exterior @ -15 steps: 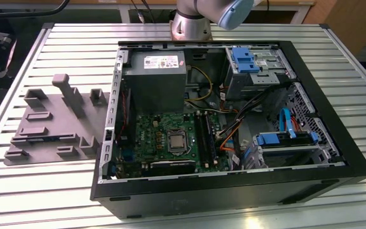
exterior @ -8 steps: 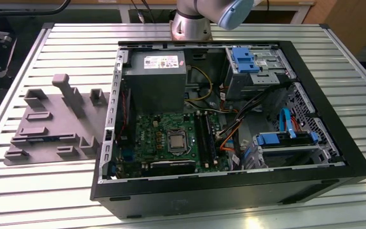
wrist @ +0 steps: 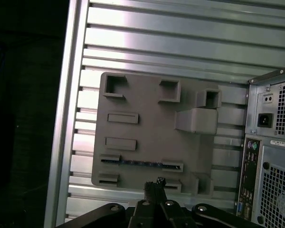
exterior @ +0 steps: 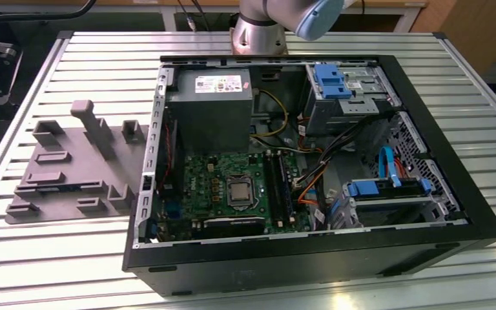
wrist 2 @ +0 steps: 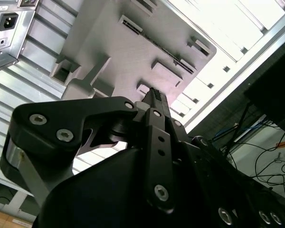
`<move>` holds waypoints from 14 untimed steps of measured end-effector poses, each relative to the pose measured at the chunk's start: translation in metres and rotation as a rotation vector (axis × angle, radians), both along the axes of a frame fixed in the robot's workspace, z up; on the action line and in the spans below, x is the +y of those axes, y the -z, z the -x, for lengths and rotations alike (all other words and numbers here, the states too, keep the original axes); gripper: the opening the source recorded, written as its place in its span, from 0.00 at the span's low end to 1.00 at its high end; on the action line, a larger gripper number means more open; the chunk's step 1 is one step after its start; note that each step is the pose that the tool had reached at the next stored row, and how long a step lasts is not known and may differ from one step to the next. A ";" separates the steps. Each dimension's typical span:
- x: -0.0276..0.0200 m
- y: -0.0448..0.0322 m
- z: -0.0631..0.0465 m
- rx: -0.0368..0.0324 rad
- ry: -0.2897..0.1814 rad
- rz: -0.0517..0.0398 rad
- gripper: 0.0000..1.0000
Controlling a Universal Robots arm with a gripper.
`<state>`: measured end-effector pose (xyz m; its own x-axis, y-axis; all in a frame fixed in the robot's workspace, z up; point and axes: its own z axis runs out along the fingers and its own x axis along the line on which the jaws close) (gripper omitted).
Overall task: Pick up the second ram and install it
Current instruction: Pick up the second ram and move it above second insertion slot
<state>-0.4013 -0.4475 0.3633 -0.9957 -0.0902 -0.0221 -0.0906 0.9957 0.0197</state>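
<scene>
The computer case (exterior: 317,258) lies on the tabletop (exterior: 230,45). Inside the case, the motherboard (exterior: 222,187) sits next to the power supply (exterior: 209,103). Just beside the case, on the exterior view's left, lies a holder block (exterior: 75,168), with the second ram (wrist: 141,163) in one of its slots.

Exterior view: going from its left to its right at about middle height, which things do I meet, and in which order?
Grey moulded plastic fixture plate → green motherboard inside the open black computer case → bundle of orange and black cables → blue plastic drive bracket.
</scene>
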 end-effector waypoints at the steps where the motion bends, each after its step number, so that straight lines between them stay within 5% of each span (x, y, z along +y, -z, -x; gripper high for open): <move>1: 0.0000 0.0000 0.000 0.0000 0.000 0.0000 0.11; 14: 0.0000 0.0000 0.000 0.0000 -0.016 0.0000 0.11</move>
<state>-0.4013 -0.4475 0.3633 -0.9941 -0.1060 -0.0220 -0.1065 0.9941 0.0197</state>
